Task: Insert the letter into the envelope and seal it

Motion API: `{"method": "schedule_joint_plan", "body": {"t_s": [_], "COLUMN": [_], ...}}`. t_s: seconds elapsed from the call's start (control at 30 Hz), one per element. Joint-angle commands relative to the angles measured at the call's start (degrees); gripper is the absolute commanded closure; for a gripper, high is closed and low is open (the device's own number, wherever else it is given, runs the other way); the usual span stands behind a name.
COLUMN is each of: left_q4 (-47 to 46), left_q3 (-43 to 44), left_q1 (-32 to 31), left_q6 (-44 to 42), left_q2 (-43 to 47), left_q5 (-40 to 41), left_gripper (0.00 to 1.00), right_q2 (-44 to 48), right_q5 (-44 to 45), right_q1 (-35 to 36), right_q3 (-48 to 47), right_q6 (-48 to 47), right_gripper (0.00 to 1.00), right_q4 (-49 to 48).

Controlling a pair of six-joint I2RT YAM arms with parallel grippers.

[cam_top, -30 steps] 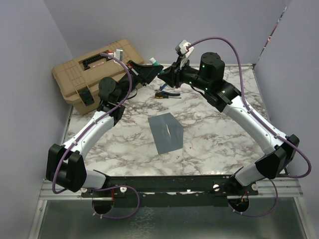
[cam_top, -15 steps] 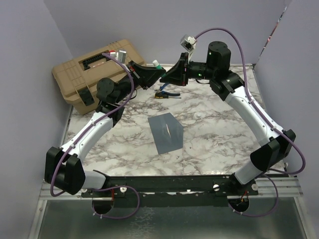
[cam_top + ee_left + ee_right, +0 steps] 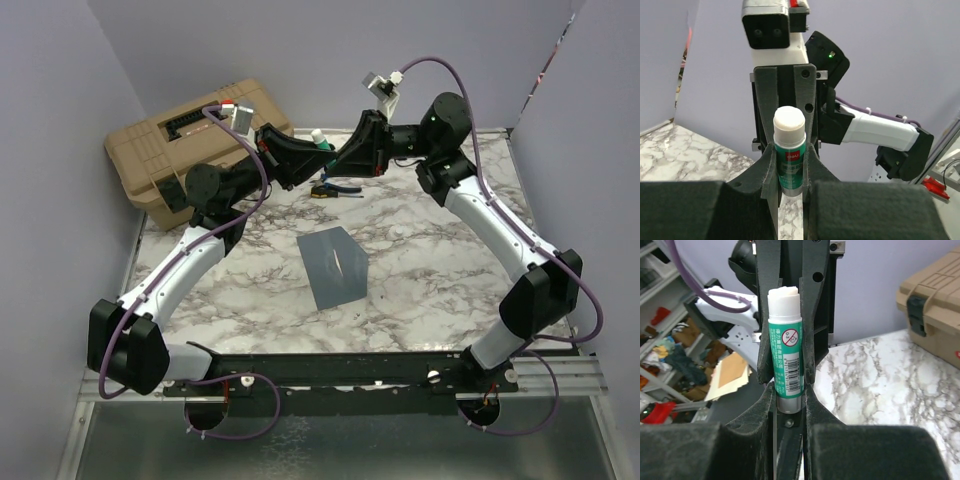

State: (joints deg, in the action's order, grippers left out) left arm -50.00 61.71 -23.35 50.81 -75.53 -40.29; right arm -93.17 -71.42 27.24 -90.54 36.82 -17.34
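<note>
Blue-grey envelope (image 3: 333, 265) overhead only; glue stick (image 3: 784, 355) throughout.

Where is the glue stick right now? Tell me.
Top view: the glue stick is off the table at the far middle, between the left gripper and right gripper, right of the tan case, beyond the envelope.

A flat slate blue-grey paper envelope (image 3: 333, 267) sits on the white marble-patterned table top (image 3: 430, 260), grey-brown veins streaking all across it. Far left there's a sandy tan plastic toolbox (image 3: 190, 140) with black latches. Up close, a green-and-white glue stick (image 3: 785, 357) shows black print and a red circle mark.
</note>
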Motion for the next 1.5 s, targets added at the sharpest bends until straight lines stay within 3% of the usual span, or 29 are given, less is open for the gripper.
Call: {"method": "schedule_joint_plan", "body": {"t_s": [0.0, 0.07, 0.1, 0.13, 0.2, 0.3, 0.37, 0.43, 0.6, 1.17, 1.37, 1.47], "left_q4": [-5.16, -5.54, -5.55, -5.55, -5.55, -5.30, -5.29, -5.37, -5.32, -5.36, -5.96, -11.11], "left_q3": [1.75, 1.68, 1.54, 1.23, 0.42, -1.32, -2.01, -1.64, -1.76, -1.43, -1.28, -2.16], "left_q1": [0.21, 0.24, 0.24, 0.19, 0.24, 0.24, 0.21, 0.18, 0.13, 0.15, 0.13, 0.15], "left_q6": [1.22, 2.13, 2.55, 2.87, 4.27, 7.92, 11.42, 13.59, 15.72, 14.32, 12.68, 12.39], "left_q2": [0.17, -0.04, -0.06, 0.01, 0.19, 0.17, -0.69, -1.96, -2.60, -2.70, -2.16, -1.39], "left_q5": [0.31, 1.06, 1.68, 2.68, 5.49, 10.81, 13.21, 13.19, 14.34, 11.89, 10.60, 8.82], "left_gripper": [1.00, 1.00, 1.00, 1.00, 1.00, 1.00, 1.00, 1.00, 1.00, 1.00, 1.00, 1.00], "right_q2": [-1.27, -1.47, -1.02, -0.53, 1.29, 5.47, 8.04, 9.41, 11.47, 6.10, 4.74, 4.04], "right_q5": [-8.79, -6.36, -4.10, -1.26, 6.10, 15.35, 18.85, 21.61, 28.34, 28.43, 25.95, 22.44], "right_q1": [1.41, 1.33, 1.32, 1.32, 1.36, 1.41, 1.40, 1.41, 1.49, 2.11, 2.06, 2.11], "right_q3": [0.74, -0.56, -0.96, -1.71, -2.75, 0.75, 4.17, 5.77, 6.63, -2.97, -3.80, -4.53], "right_q6": [16.40, 12.76, 9.06, 4.02, -6.17, -14.70, -17.18, -18.88, -21.41, -18.86, -17.63, -15.65], "right_gripper": [0.99, 0.99, 0.94, 0.86, 0.57, 0.26, 0.16, 0.14, 0.17, 0.36, 0.67, 0.85], "right_q4": [-12.65, -7.14, -2.83, 3.32, 14.72, 19.00, 17.92, 17.87, 17.88, 18.67, 19.23, 19.04]}}
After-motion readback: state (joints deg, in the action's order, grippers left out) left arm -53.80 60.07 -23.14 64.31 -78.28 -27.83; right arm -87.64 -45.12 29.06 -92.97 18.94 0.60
